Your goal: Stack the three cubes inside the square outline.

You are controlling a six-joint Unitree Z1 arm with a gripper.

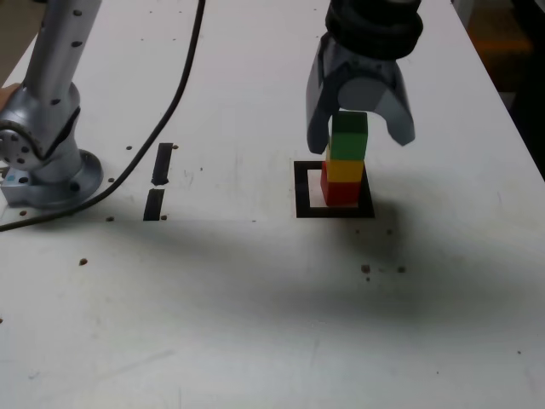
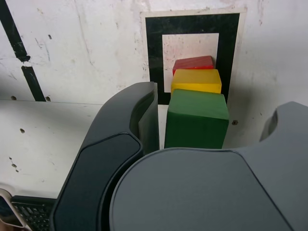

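Three cubes stand stacked inside the square outline (image 1: 303,186) (image 2: 154,48): the red cube (image 1: 342,192) (image 2: 193,63) at the bottom, the yellow cube (image 1: 345,170) (image 2: 196,81) on it, the green cube (image 1: 348,136) (image 2: 197,120) on top. The stack sits toward the outline's right side in the exterior view. My gripper (image 1: 359,141) (image 2: 211,118) is open and straddles the green cube, one finger on each side. In the wrist view a thin gap shows beside one finger and a wide gap beside the other. Nothing is held.
The arm's metal base (image 1: 43,162) stands at the exterior view's left, with a black cable (image 1: 174,98) running across the white table (image 1: 255,324). Two short black tape strips (image 1: 162,164) (image 1: 154,205) lie between the base and the outline. The table's edge (image 1: 519,145) runs along the right.
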